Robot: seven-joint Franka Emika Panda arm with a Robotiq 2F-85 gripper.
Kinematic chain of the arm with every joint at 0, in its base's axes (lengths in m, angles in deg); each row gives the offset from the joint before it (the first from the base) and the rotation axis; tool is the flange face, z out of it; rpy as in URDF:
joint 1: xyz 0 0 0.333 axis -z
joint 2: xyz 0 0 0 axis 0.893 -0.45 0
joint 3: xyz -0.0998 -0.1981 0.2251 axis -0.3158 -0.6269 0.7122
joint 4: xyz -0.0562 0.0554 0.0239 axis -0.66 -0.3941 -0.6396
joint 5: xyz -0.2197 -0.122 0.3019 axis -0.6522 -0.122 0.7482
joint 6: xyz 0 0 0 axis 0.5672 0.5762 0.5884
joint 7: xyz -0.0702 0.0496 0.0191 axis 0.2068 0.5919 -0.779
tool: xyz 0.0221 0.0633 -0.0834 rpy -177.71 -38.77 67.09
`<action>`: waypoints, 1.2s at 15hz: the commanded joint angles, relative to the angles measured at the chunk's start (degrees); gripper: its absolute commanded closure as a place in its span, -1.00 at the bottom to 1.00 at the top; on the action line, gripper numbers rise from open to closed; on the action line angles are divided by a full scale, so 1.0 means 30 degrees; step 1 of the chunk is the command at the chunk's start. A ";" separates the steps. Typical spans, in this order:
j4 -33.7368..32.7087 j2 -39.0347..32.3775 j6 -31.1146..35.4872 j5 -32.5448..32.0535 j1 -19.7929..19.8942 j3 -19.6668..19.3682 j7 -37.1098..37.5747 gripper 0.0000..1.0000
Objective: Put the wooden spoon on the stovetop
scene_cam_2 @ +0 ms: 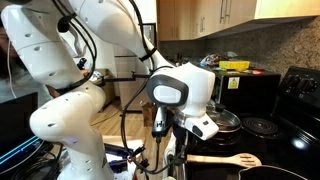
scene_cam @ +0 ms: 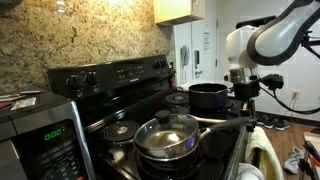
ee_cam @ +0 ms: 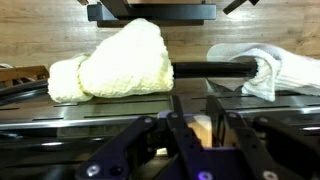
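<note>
Your wooden spoon (scene_cam_2: pixel 222 158) is on the stovetop (scene_cam_2: pixel 296 108). In an exterior view its long axis runs close to level, with the broad bowl end on the stove and the handle end reaching back under the wrist. In the wrist view a short pale tan piece of the spoon (ee_cam: pixel 204 128) sits between the two dark fingers.

Your pincer (scene_cam_2: pixel 180 154) is clamped on the wooden spoon at its handle end, and the fingers press both sides of the wood in the wrist view (ee_cam: pixel 203 136). The arm hangs off the front corner of the stove, its wrist bent so the fingers point downward. In an exterior view the pincer (scene_cam: pixel 243 90) is beside the black pot (scene_cam: pixel 207 96), just off the stove's edge; the spoon is too small to make out there.

On the stovetop (scene_cam: pixel 118 116), the steel pan (scene_cam: pixel 167 138) with its glass lid fills the near burner, and its long dark handle (scene_cam: pixel 225 121) reaches toward the pincer. The black pot takes the burner behind it. Bare black surface and open coils lie toward the back panel and the microwave (scene_cam: pixel 40 140). In the wrist view a yellow towel (ee_cam: pixel 120 60) and a white cloth (ee_cam: pixel 270 65) lie ahead, along with a dark handle (ee_cam: pixel 210 68).
</note>
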 commanded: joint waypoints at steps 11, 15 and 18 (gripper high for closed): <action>-0.0021 -0.0657 0.1042 0.0201 0.0552 -0.1110 -0.1930 0.85; -0.0021 -0.1105 0.1378 0.0102 0.0573 -0.1100 -0.1985 0.85; -0.0022 -0.1235 0.1496 -0.0035 0.0635 -0.1053 -0.1880 -0.10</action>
